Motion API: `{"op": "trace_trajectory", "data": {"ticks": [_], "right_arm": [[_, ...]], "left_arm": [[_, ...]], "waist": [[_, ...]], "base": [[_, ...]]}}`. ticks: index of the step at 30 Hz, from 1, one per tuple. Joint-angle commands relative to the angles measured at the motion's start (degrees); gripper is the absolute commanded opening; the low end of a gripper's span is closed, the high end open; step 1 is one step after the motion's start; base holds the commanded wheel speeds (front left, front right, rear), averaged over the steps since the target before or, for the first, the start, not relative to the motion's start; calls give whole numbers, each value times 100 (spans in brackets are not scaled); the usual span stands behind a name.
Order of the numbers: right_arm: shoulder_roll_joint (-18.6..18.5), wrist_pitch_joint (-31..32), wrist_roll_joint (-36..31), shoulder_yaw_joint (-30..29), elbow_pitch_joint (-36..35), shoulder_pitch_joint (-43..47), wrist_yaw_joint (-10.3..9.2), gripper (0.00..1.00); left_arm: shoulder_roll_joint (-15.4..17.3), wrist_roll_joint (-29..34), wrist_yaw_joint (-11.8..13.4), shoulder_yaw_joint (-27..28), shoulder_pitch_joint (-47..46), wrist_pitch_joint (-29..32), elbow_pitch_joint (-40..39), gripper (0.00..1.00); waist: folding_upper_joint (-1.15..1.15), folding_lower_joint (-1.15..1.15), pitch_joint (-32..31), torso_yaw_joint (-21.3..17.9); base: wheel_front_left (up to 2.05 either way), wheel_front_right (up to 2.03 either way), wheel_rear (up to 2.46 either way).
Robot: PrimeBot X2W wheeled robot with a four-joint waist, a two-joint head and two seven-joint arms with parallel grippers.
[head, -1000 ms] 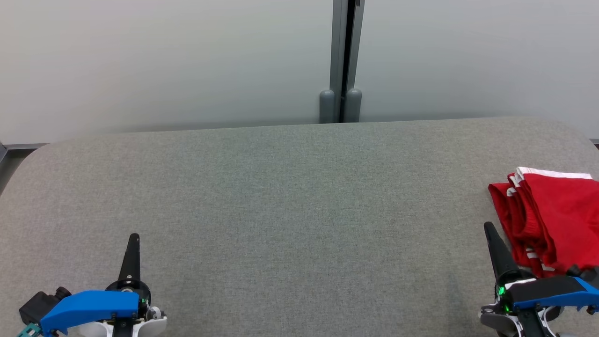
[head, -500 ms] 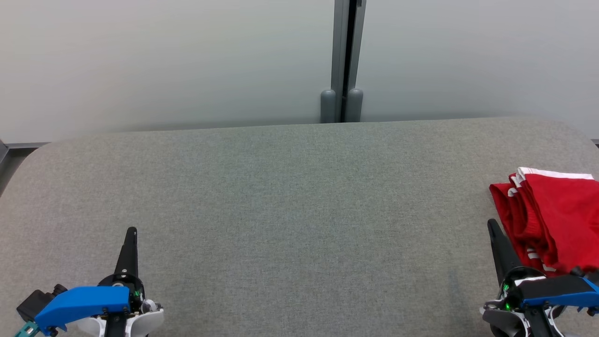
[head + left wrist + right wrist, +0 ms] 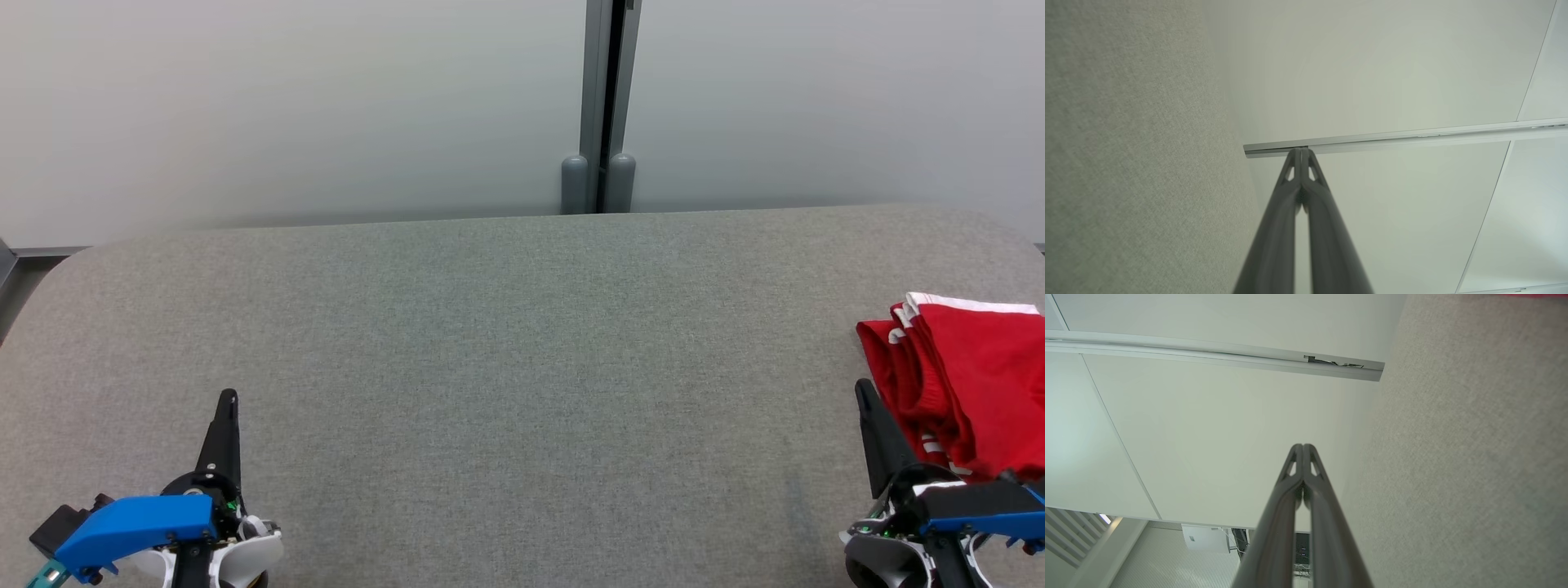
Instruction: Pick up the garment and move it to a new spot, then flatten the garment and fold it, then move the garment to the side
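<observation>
**As Both Sets of Jaws Stand Closed**

Folded red fabric garment with white trim (image 3: 976, 384) lies at the mid-right frame edge on the grey felt table (image 3: 522, 367). Right gripper (image 3: 862, 388), lower right, just beside it, grips nothing. Left gripper (image 3: 228, 398), lower left, well apart, empty.

A grey fabric-covered table (image 3: 506, 343) with rounded corners carries a folded red garment (image 3: 971, 384) at its right edge.
</observation>
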Motion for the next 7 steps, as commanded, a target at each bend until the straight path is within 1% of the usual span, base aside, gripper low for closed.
{"op": "trace_trajectory", "data": {"ticks": [1,7], "right_arm": [[-1,29,121,-26,-31,-82,4,0],[0,60,359,-44,-33,-86,4,0]], "left_arm": [[-10,-98,-51,53,-113,43,-40,0],[-30,-288,-58,78,-129,104,-52,0]], "waist": [[0,0,0,2],[0,0,3,10]], "base": [[0,0,0],[0,0,0]]}}
